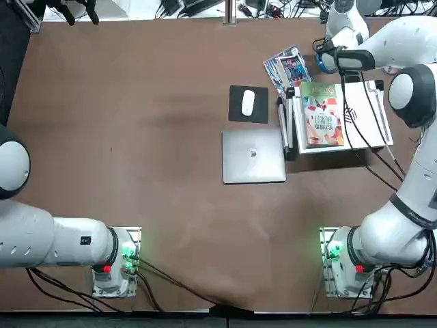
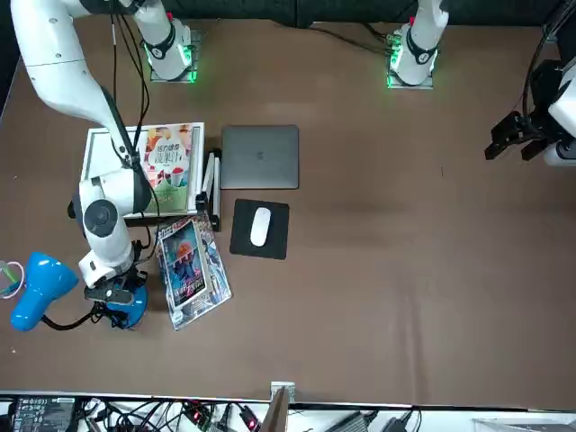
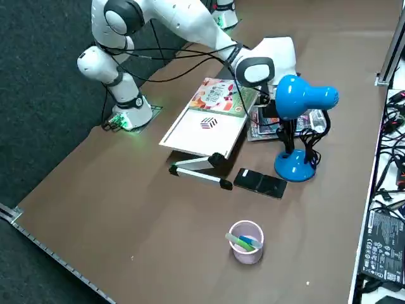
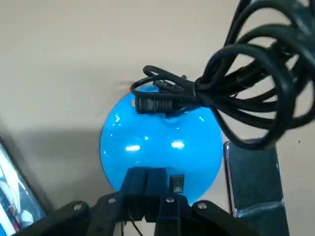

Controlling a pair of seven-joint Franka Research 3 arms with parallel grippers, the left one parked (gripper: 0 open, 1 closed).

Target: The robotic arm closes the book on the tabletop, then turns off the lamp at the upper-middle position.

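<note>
Beyond the right gripper (image 4: 150, 171), over the lamp base (image 4: 157, 142), coiled cable (image 4: 279, 81) narrows the way

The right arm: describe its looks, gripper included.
The right arm is glossy white, built of thick rounded segments, with dark grey bands at the joints and black cables running along it. Its base glows green beside a small red patch. The right gripper, over the lamp's blue base, is black with small silvery screws.

White rounded arm (image 1: 417, 179) | grey joint bands | black cables | silver wrist screws

The closed, green-covered book (image 1: 323, 121) lies on a white board (image 1: 367, 133); the blue lamp (image 3: 301, 97) stands upright
</note>
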